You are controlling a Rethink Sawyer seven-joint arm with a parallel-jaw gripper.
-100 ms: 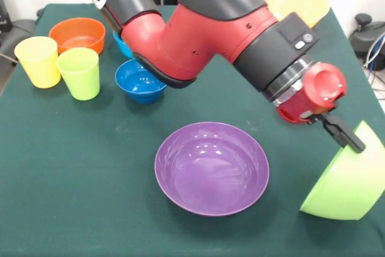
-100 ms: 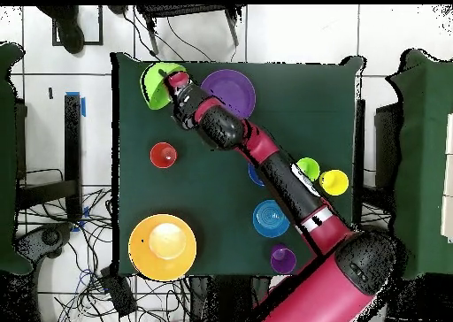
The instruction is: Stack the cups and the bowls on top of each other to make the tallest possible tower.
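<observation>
I have the gripper (image 1: 348, 138) clamped on the rim of the lime green bowl (image 1: 348, 186), which hangs tilted at the near corner of the table (image 1: 72, 167): one finger shows over the rim, so I judge it gripping rather than simply resting there. The bowl is tipped well over, its mouth turned towards the arm and slightly upward, its rounded underside facing out and down; its axis runs closer to level than upright. The wide purple bowl (image 1: 212, 167) sits flat and empty just beside it, mouth up, and from overhead the two are nearly touching (image 2: 227, 92). That short sideways gap matters most: I would swing the green bowl over the purple one and level it first. The very large yellow-orange bowl (image 2: 163, 246) lies well apart at the far corner on the same side, with the orange-red cup (image 2: 163, 155) standing alone between.
</observation>
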